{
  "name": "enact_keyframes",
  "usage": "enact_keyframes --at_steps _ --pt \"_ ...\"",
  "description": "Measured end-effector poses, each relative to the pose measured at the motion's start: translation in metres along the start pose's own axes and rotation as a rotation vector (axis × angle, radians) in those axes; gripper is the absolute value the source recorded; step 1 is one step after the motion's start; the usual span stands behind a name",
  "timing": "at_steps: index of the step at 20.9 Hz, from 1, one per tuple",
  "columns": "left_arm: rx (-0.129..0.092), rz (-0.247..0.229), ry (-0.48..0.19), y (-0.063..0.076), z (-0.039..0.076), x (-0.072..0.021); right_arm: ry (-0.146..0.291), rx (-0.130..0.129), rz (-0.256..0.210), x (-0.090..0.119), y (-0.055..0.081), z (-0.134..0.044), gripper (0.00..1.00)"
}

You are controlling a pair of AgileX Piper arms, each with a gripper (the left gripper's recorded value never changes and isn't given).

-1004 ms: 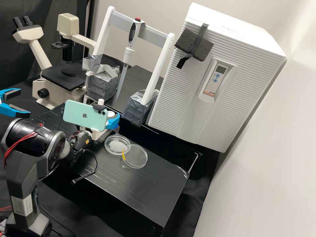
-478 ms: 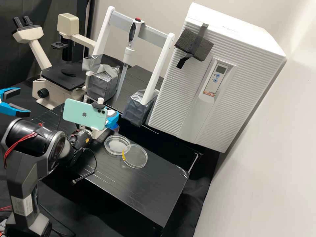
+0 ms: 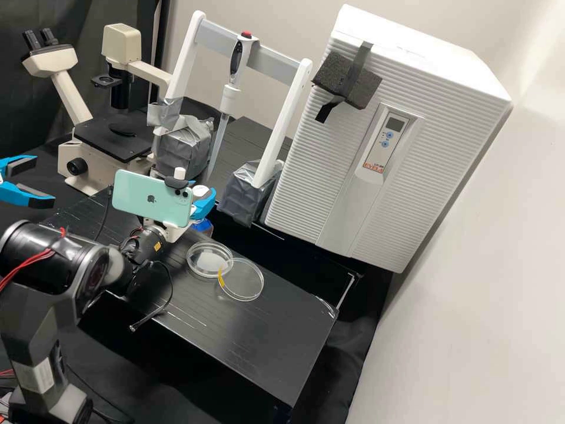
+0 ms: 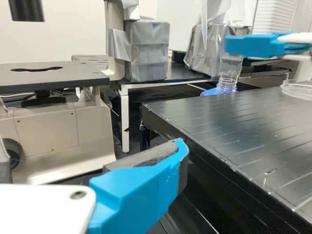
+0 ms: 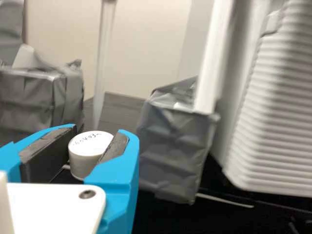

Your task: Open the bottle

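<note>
High view: right gripper (image 3: 199, 203) hung over the far left part of the black bench (image 3: 253, 330), jaws pinching a white cap (image 3: 200, 190). Clear bottle (image 3: 204, 226) stood behind the bench's far edge right below, cap apart from it. Left gripper (image 3: 32, 182) sat off at the left edge, jaws spread, nothing between them. Two petri dishes (image 3: 209, 258) lay near the bottle, rims overlapping.
Left wrist view: bottle upright near the bench's far edge, neck bare, the right gripper's blue finger above it, not touching.
Right wrist view: cap squeezed between both grey pads (image 5: 114, 146); foil-wrapped block (image 5: 178, 146) behind.
</note>
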Motion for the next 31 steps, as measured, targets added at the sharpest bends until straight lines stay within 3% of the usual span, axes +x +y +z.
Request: enact_keyframes --at_steps 3,7,12,14,19,25,31 --pt "0.0 0.0 0.0 0.0 0.0 0.0 0.011 0.034 0.024 -0.011 0.008 -0.002 0.0" --pt "-0.004 -0.006 0.0 -0.001 -0.001 0.0015 0.038 0.037 0.022 -0.03 0.011 -0.004 0.0" --pt "-0.004 -0.003 0.001 0.0 -0.001 0.0024 0.059 0.067 0.007 -0.056 0.009 -0.003 0.0" --pt "-0.004 -0.003 0.001 0.0 -0.001 0.0024 0.063 0.078 -0.02 -0.064 0.004 -0.003 0.0" --pt "-0.002 0.001 0.001 0.001 -0.002 0.0031 0.072 0.076 -0.1 -0.076 -0.013 -0.002 0.0" --pt "-0.004 0.007 0.019 0.002 -0.005 0.002 0.046 0.072 -0.187 -0.086 -0.031 0.004 0.0" --pt "0.002 0.018 0.024 0.004 -0.005 0.0008 0.031 0.072 -0.205 -0.09 -0.034 0.007 0.0"
